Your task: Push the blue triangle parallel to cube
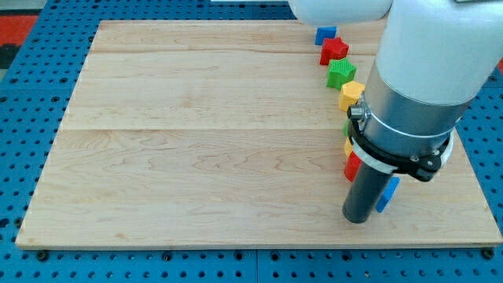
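My tip (359,220) rests on the wooden board (196,134) near its lower right. A blue block (387,194), its shape unclear, shows just to the right of the rod, touching or nearly touching it. A red block (352,166) sits just above the tip, partly hidden by the arm. A blue cube (325,34) lies at the view's top, by the board's far edge.
A column of blocks runs down the right side: a red star (333,51), a green star (340,72), a yellow block (350,93). Slivers of a green block (347,126) and a yellow block (347,147) show beside the arm. The arm's body (424,71) hides the board's right part.
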